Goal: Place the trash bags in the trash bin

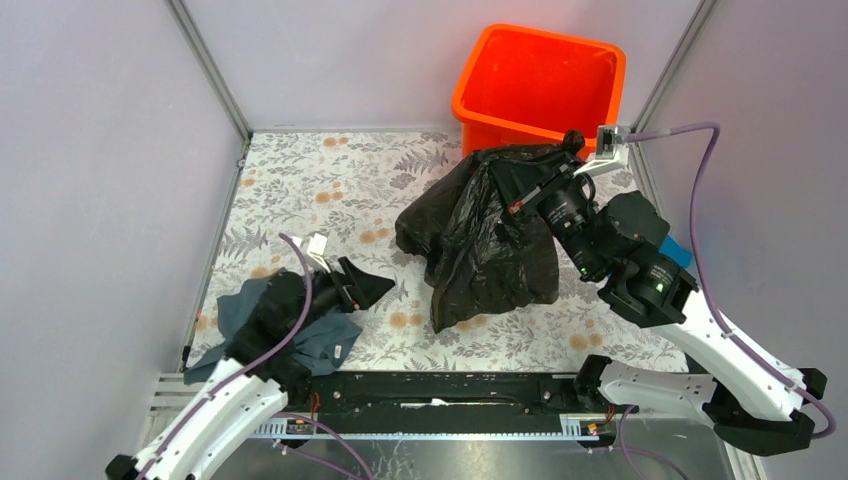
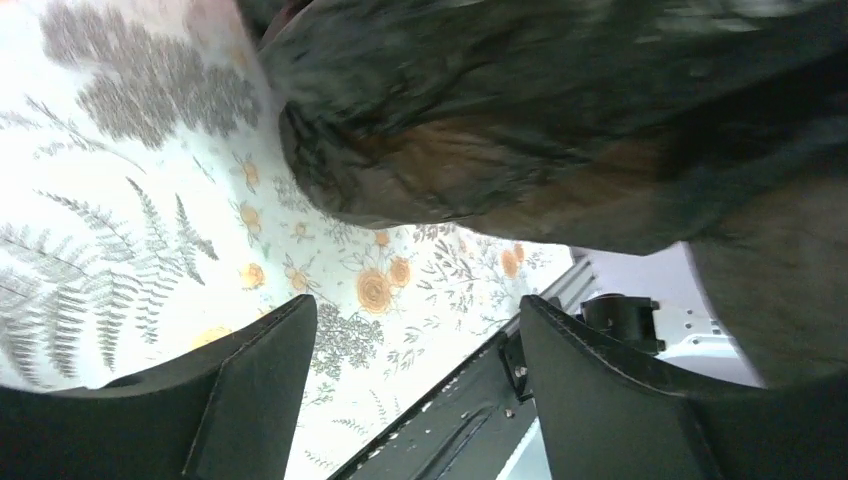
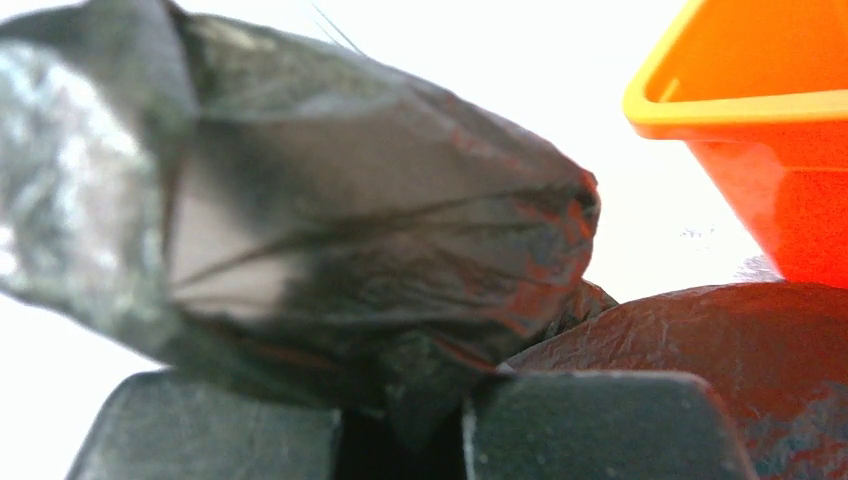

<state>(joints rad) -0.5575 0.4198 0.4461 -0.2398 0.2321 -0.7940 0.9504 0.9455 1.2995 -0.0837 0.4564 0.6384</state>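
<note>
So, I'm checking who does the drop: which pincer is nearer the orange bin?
Right. The right pincer is just in front of the trash bin, shut on the trash bag. The left pincer is open, far off at the near left, beside the grey-blue cloth.

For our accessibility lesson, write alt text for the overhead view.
The right tool grips a black trash bag beside an orange bin at the far end of the floral table. The left tool is near a grey-blue cloth at front left.
</note>
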